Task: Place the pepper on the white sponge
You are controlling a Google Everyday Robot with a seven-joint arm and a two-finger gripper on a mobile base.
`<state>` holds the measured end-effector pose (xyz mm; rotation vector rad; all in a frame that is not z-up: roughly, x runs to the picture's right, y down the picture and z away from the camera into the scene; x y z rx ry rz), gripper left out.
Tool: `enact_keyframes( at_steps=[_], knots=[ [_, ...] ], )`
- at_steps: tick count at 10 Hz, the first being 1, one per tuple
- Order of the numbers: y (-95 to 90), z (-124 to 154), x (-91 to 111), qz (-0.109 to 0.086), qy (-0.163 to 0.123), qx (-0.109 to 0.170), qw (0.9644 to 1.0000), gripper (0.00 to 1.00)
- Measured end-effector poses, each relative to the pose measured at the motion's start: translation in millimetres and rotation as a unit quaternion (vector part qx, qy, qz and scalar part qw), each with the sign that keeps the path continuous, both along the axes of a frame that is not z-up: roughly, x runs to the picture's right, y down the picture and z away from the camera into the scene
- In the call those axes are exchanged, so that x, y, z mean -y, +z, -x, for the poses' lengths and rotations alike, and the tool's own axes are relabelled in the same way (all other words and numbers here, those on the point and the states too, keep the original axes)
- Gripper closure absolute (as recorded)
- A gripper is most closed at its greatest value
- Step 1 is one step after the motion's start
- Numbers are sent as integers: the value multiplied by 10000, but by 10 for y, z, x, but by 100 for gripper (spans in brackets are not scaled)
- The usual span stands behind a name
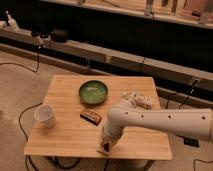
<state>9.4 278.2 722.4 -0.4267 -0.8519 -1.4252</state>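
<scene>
My arm reaches in from the right, with the elbow over the middle of the wooden table (65, 140). The gripper (106, 146) points down at the table's front edge, below the dark brown bar. A small reddish patch at its tip looks like the pepper (103, 149), low against the wood. The white sponge is hidden; the gripper and wrist cover that spot.
A green bowl (93, 92) sits at the back centre, and a flat dark brown bar (91, 116) lies in front of it. A white cup (45, 115) stands at the left. A long white remote-like object (139, 99) lies at the right, behind my arm. Cables run across the floor.
</scene>
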Motion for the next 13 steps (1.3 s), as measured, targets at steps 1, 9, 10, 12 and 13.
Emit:
enact_keyframes(
  at_steps=[1,9,10,12,13],
  knots=[
    [21,-10,-2,-3,-7,-69,10000,21],
    [98,258,78,-100,252,113,9996,20],
    [76,271,120,-158,390,221,9989,20],
    [56,253,159,-214,538,292,9979,20],
    [52,263,158,-208,537,300,9979,20]
  ],
)
